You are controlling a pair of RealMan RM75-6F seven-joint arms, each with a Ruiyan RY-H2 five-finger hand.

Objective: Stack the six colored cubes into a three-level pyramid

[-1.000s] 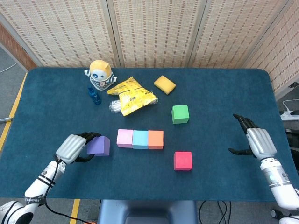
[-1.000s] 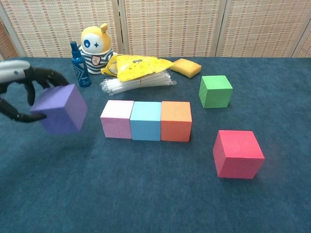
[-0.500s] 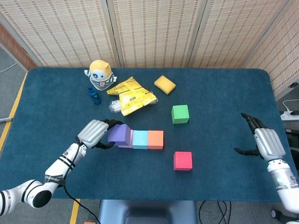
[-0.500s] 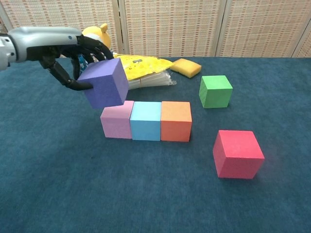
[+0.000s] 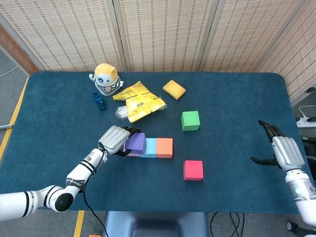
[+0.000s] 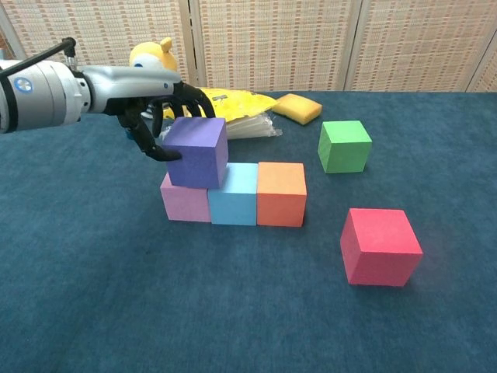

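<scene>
Purple cube [image 6: 197, 151] is gripped by the left hand [image 6: 159, 105] over the seam between the pink cube [image 6: 185, 198] and the light-blue cube [image 6: 233, 194]; contact cannot be judged. The right hand [image 5: 284, 150] is held apart-fingered, gripping nothing, near the table's [image 5: 59, 108] right edge.

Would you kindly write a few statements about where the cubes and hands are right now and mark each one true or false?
1. The left hand holds the purple foam cube over the pink cube and light blue cube. True.
2. The red foam cube sits on top of the orange cube. False: it stands alone on the blue table cloth, to the right of the row.
3. The right hand holds the green foam cube. False: that hand is empty, and the green cube stands alone on the table.
4. The pink, light blue and orange cubes form one touching row. True.
</scene>
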